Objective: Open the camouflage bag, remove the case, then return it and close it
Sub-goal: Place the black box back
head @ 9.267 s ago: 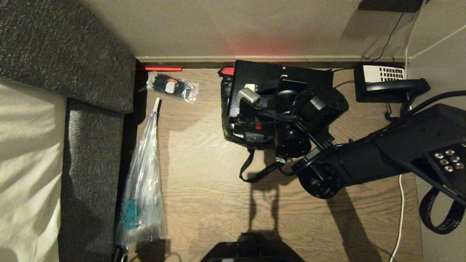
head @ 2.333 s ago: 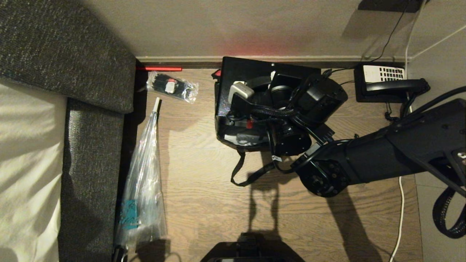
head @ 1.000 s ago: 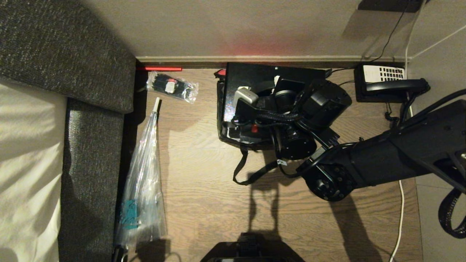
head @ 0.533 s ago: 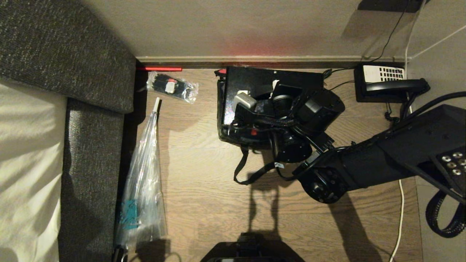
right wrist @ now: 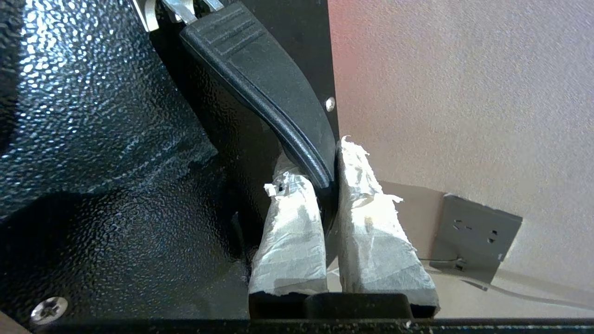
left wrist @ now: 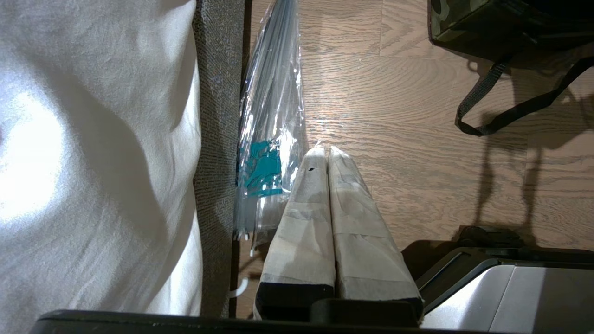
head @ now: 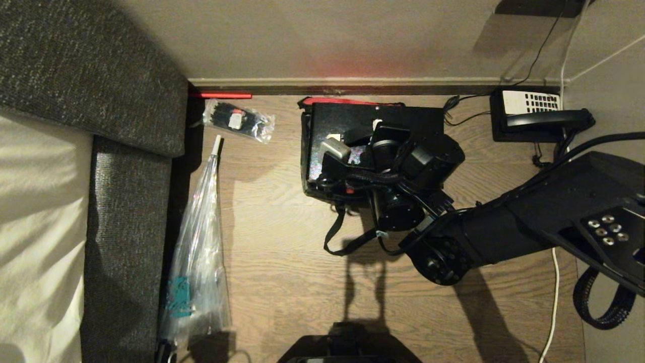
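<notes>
The case (head: pixel 352 117), a flat black box with a speckled surface, stands upright in the camouflage bag (left wrist: pixel 464 23) on the wood floor by the wall. A strip of the bag's red lining (head: pixel 347 102) shows along its far edge. One black strap (head: pixel 335 237) trails toward me. My right gripper (right wrist: pixel 320 171) is shut on the case's black handle (right wrist: pixel 260 79), one taped finger on each side, with the glittery case wall (right wrist: pixel 93 139) close beside it. In the head view the right wrist (head: pixel 428 156) hides the grip. My left gripper (left wrist: pixel 323 153) hangs shut and empty low over the floor.
A black telephone (head: pixel 539 118) sits right of the bag by the wall, with a white cable (head: pixel 554 302) running along the floor. A folded clear umbrella and a small packet (head: pixel 239 121) lie left, beside a grey sofa (head: pixel 90 75). A wall socket (right wrist: pixel 478 236) shows behind.
The case has sunk lower and nearer, still held by my right gripper, and the red lining now shows along its far edge. The left arm has not moved.
</notes>
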Controlling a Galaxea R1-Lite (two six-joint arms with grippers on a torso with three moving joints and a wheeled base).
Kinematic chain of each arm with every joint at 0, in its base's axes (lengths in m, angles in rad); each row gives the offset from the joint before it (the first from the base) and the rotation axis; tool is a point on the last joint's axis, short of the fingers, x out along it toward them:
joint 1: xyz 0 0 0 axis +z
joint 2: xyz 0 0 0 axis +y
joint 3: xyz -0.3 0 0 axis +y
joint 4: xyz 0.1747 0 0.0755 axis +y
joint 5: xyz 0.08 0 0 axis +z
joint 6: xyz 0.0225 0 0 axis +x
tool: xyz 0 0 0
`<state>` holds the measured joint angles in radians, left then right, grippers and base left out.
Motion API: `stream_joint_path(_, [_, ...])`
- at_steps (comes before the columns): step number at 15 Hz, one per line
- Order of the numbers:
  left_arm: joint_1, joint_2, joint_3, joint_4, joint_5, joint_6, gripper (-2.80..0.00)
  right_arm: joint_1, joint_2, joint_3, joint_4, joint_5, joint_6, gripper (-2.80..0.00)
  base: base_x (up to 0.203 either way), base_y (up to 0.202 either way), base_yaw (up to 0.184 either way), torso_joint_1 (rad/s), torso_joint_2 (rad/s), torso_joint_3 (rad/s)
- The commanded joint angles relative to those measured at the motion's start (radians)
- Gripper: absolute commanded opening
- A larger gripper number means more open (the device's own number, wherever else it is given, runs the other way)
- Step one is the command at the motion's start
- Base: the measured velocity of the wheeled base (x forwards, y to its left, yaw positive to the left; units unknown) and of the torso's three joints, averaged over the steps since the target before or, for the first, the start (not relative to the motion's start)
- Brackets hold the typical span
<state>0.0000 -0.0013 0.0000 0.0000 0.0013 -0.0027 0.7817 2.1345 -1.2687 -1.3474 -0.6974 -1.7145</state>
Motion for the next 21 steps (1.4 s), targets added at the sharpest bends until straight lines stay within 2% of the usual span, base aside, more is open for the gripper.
stream_joint_path(1, [0.0,0.001,0.0,-0.001,0.0,0.0,-2.8,0.002,0.004,-0.008,-0.006,-0.004,-0.008,-2.8,0.0,0.0,0.0,0.0,0.0,0.0])
stream_joint_path(21, [0.0,0.001,0.0,0.0,0.0,0.0,-2.8,0.024,0.046,-0.076,-0.015,-0.004,0.013,-2.8,0.0,0.0,0.0,0.0,0.0,0.0])
